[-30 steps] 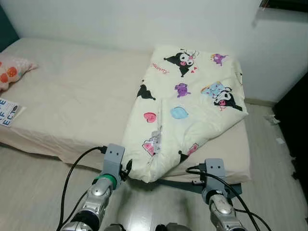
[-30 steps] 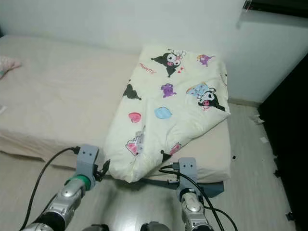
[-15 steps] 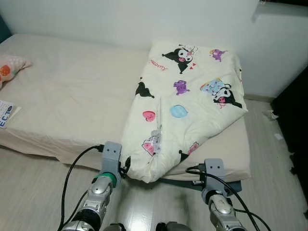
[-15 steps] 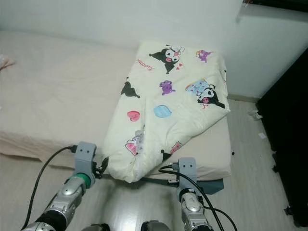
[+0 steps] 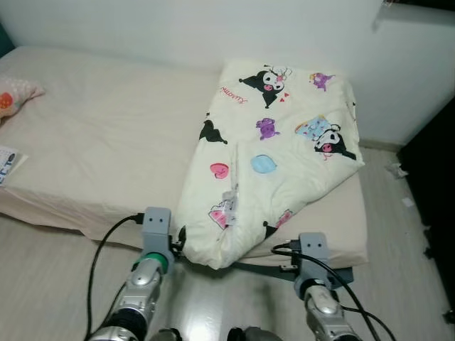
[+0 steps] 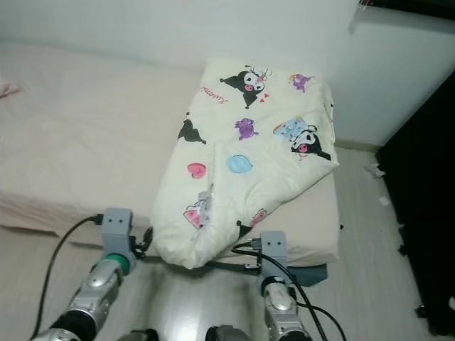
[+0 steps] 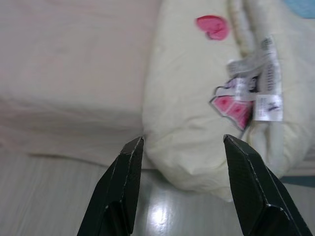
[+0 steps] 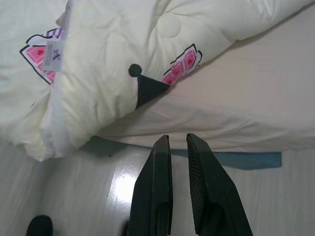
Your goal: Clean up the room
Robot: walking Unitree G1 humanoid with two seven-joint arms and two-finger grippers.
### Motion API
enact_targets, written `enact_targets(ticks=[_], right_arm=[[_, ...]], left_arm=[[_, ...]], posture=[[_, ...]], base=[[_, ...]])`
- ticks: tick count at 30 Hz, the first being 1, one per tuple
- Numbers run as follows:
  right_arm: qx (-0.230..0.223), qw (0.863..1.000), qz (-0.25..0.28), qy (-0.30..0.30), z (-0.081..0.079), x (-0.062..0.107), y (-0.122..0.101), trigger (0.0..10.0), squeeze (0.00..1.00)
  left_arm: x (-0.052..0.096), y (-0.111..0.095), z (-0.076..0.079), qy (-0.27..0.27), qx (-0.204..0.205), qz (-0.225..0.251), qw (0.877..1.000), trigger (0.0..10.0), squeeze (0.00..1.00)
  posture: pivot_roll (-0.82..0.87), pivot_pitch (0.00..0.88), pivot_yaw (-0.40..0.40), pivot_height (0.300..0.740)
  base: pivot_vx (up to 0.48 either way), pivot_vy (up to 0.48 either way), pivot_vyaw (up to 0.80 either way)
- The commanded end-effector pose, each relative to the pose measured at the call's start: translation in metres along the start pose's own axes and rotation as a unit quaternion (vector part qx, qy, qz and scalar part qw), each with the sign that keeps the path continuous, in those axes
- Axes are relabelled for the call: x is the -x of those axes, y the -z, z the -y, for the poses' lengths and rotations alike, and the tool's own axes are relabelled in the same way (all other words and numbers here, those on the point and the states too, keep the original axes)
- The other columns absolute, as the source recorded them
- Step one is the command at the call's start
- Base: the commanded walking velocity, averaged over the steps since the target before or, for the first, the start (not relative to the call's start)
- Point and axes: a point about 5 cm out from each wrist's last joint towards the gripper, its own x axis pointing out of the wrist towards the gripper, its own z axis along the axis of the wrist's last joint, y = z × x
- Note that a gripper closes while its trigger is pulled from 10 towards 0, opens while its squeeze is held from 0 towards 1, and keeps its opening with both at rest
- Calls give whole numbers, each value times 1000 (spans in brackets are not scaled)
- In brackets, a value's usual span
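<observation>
On bed [image 5: 106,142], right half: cream comforter [image 5: 274,153] with cartoon prints, folded, lower corner drooping over mattress edge above pale wood floor [image 5: 43,284]. Left pincer [image 7: 179,147] spread wide, empty, fingertips just short of drooping corner, sewn label facing it. Right pincer [image 8: 178,142] nearly closed, narrow gap, holding nothing, below mattress edge near comforter's other side. Pink-print pillow [image 5: 14,99] at bed's far left. White wall [image 5: 213,28] behind.
</observation>
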Motion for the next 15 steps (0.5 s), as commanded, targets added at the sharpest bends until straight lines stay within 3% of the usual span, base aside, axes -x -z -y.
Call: enact_targets(ticks=[1, 15], right_arm=[[-1, 1000, -11, 10, 7, 2, 6, 10000, 0], [-1, 1000, -13, 10, 8, 3, 7, 10000, 0]], left_arm=[[4, 10, 6, 4, 6, -16, 1000, 10000, 0], [4, 9, 4, 3, 6, -16, 1000, 10000, 0]], posture=[[-11, 83, 17, 740], [-12, 90, 18, 740]], base=[[0, -386, 0], [0, -404, 0]])
